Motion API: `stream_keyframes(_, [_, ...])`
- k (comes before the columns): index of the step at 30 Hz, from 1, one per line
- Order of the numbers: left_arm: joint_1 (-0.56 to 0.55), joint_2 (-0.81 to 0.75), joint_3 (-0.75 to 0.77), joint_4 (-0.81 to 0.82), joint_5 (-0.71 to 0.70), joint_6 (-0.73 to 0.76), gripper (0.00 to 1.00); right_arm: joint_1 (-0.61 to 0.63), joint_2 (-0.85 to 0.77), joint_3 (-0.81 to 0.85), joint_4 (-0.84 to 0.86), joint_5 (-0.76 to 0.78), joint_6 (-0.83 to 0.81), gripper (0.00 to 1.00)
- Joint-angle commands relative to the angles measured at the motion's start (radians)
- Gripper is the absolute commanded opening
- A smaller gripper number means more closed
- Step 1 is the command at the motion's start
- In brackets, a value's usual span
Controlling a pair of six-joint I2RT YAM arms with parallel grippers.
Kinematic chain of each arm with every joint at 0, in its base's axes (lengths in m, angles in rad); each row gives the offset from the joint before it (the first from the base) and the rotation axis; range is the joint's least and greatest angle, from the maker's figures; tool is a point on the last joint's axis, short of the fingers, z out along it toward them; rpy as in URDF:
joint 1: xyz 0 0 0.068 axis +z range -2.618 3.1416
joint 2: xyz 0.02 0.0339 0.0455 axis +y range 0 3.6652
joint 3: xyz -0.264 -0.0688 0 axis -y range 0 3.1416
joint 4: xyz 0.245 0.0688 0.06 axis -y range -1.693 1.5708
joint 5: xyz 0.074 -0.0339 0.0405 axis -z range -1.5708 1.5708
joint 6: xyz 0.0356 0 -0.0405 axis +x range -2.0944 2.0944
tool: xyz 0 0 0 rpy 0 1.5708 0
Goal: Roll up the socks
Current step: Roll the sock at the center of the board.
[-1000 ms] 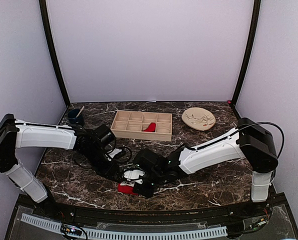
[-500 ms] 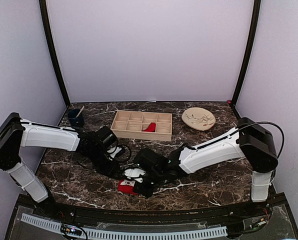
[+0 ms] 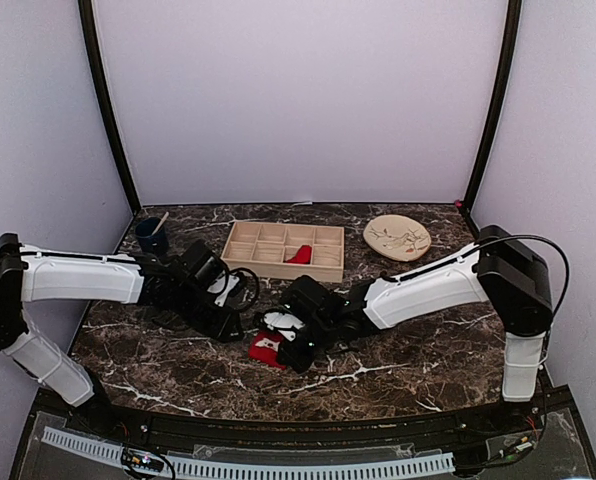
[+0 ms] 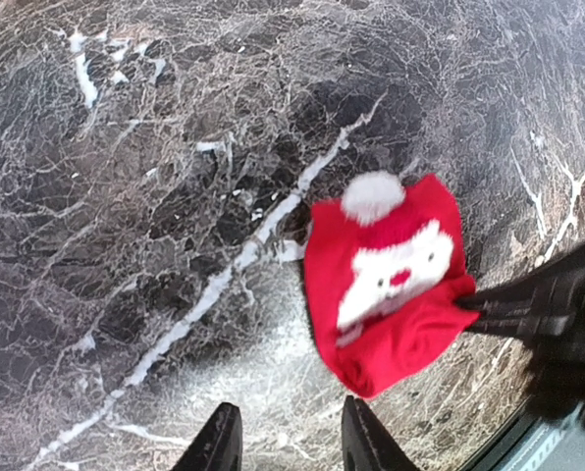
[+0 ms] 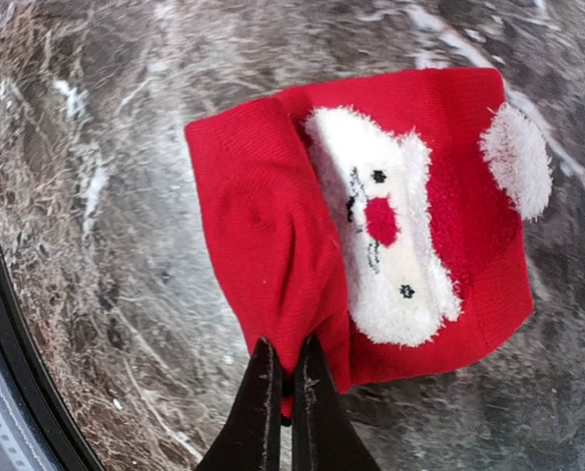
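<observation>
One of the socks (image 3: 267, 347), bright red with a white Santa face and pompom, lies folded on the dark marble table in front of the arms. My right gripper (image 5: 285, 378) is shut on a fold at that sock's (image 5: 273, 226) near edge. My left gripper (image 4: 291, 444) is open with nothing between its fingers, just left of the sock (image 4: 391, 280) and apart from it. In the left wrist view the right gripper's black fingers (image 4: 528, 304) reach the sock from the right. The other sock (image 3: 299, 255) lies in a compartment of the wooden tray (image 3: 240, 262).
A beige plate (image 3: 397, 238) sits at the back right. A dark blue cup (image 3: 152, 233) with a stick in it stands at the back left. The table's black near edge (image 5: 18, 373) runs close by the right gripper.
Both grippers have moved away from the table's near edge, and the right one has carried the Santa sock back with it. The left gripper now stands off to the sock's left.
</observation>
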Motion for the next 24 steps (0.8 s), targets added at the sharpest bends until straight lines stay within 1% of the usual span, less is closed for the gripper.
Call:
stream_keyframes(1, [0.002, -0.057, -0.051, 0.066, 0.013, 0.021, 0.37, -0.034, 0.044, -0.055, -0.201, 0.089, 0.023, 0.03])
stream_keyframes(4, [-0.003, -0.093, -0.087, 0.139, 0.083, 0.044, 0.37, -0.043, 0.050, -0.039, -0.222, 0.034, 0.008, 0.03])
stream_keyframes(7, [-0.019, -0.125, -0.115, 0.199, 0.105, 0.079, 0.37, -0.045, 0.060, -0.013, -0.253, -0.033, -0.010, 0.03])
stream_keyframes(11, [-0.037, -0.131, -0.135, 0.239, 0.133, 0.136, 0.37, -0.062, 0.072, 0.004, -0.276, -0.123, -0.024, 0.03])
stream_keyframes(24, [-0.129, -0.088, -0.160, 0.306, 0.112, 0.300, 0.37, -0.143, 0.108, 0.036, -0.275, -0.378, -0.051, 0.03])
